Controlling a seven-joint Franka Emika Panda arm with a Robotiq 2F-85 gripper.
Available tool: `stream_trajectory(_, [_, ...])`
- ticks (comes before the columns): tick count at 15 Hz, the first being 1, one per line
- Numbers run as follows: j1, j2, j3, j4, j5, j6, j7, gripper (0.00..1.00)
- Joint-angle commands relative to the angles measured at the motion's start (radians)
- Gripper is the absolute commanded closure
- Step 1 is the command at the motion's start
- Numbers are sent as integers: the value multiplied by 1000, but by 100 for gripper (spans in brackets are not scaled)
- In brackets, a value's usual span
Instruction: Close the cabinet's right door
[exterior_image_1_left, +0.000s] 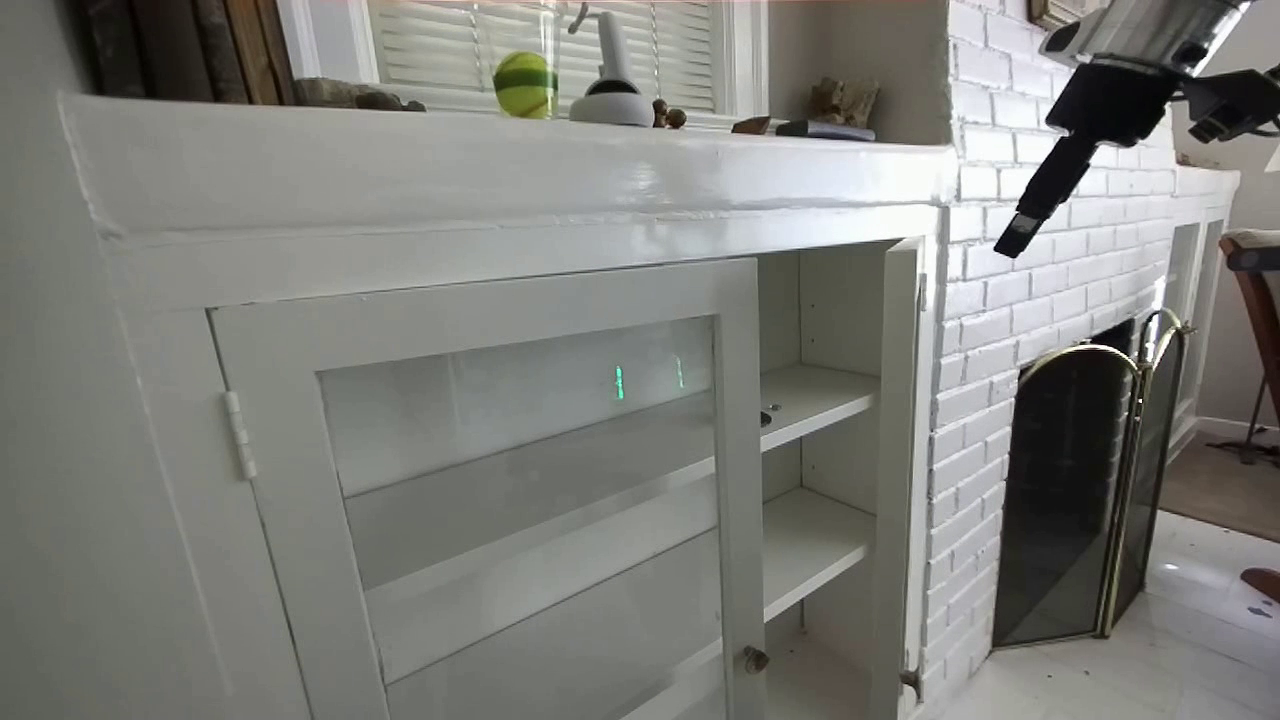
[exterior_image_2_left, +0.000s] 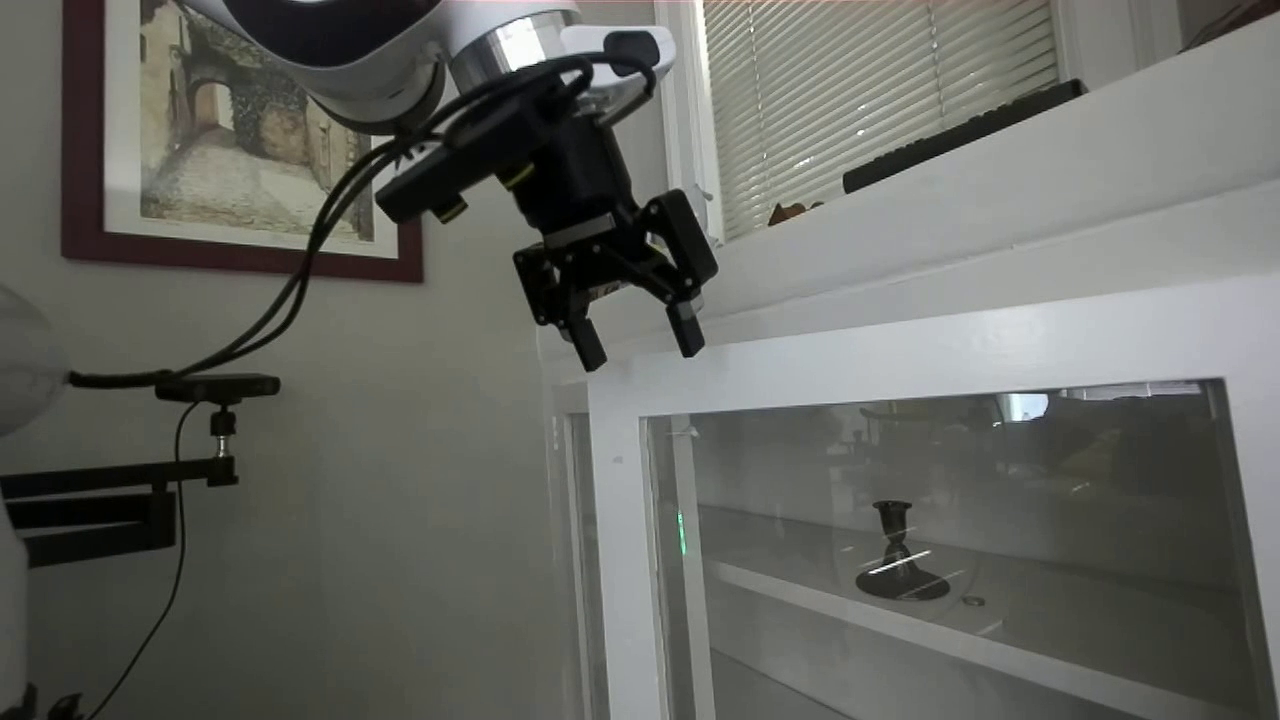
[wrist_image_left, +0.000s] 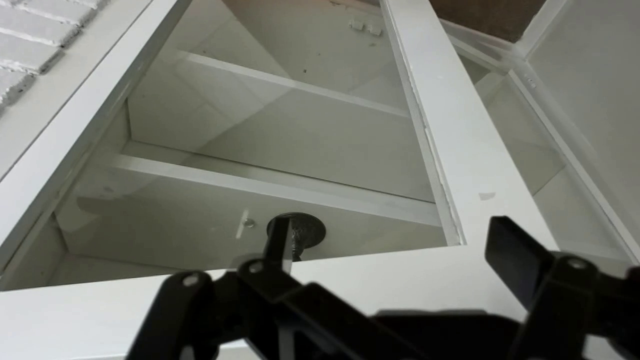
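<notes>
The wrist view shows my tool (wrist_image_left: 395, 250), its 2 fingers (wrist_image_left: 515, 260) parted, a gap hidden in an exterior view, before the brick wall (exterior_image_1_left: 985, 330). The white, glass-paned right door (exterior_image_1_left: 895, 480) of the cabinet (exterior_image_1_left: 500, 180) stands swung outward, at 3 o'clock from the left door (exterior_image_1_left: 740, 480). Farther toward 3 o'clock stands the fireplace screen (exterior_image_1_left: 1065, 490); at the wrist, my tool partly covers a candlestick (wrist_image_left: 309, 231).
</notes>
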Motion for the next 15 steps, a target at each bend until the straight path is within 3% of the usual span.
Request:
stream_trajectory(1, [-35,44,39,11,-32,3,2,0])
stream_trajectory(15, [138,228,-19,34,72,288,-80,0])
